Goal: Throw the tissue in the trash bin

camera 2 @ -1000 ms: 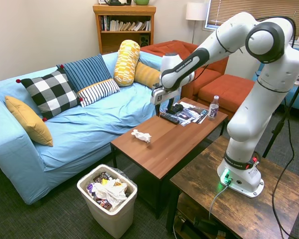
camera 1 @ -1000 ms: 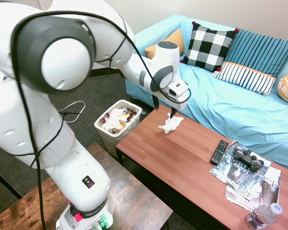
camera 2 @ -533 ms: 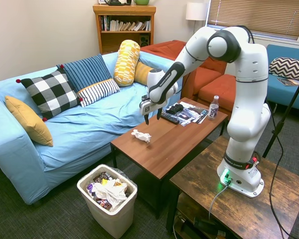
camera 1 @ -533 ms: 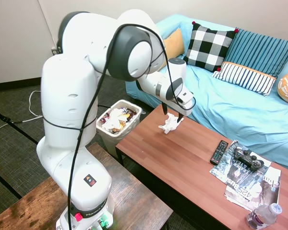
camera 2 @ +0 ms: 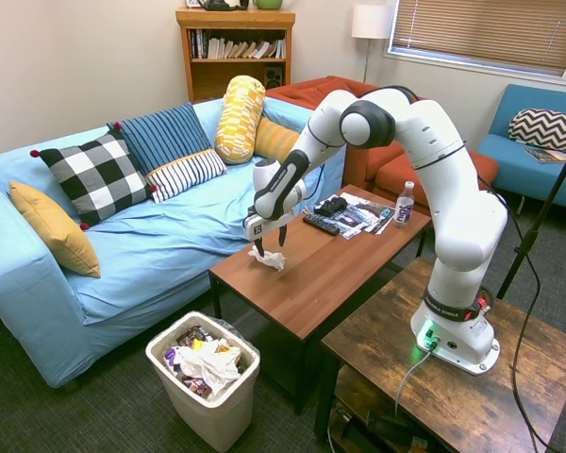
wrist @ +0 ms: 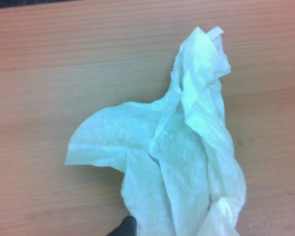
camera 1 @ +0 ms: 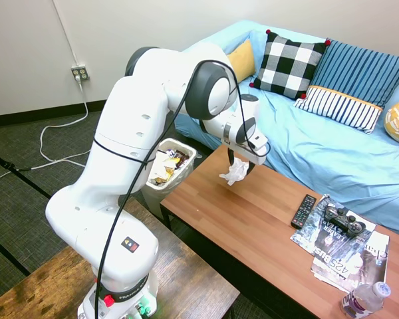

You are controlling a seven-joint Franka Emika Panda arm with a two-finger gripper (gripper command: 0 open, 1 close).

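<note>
The tissue (camera 1: 234, 174) (camera 2: 267, 257) is a crumpled white wad lying on the brown coffee table (camera 1: 253, 229) (camera 2: 332, 269), near the end closest to the trash bin. My gripper (camera 1: 240, 166) (camera 2: 270, 243) is open, pointing down directly over the tissue, one finger on each side of it. Up close in the wrist view, the tissue (wrist: 187, 162) rests crumpled on the wood. The trash bin (camera 1: 188, 155) (camera 2: 212, 415) stands on the floor beside that end of the table, full of rubbish; the arm partly hides it in the first exterior view.
A remote (camera 1: 303, 211), a game controller (camera 1: 339, 218), magazines (camera 1: 349, 256) and a water bottle (camera 1: 364, 300) lie at the table's other end. The blue sofa (camera 2: 160, 236) with pillows runs along the table's far side.
The arm has swung toward the bin end of the table, and the gripper has come down from above until its fingers straddle the tissue. The tissue has not moved.
</note>
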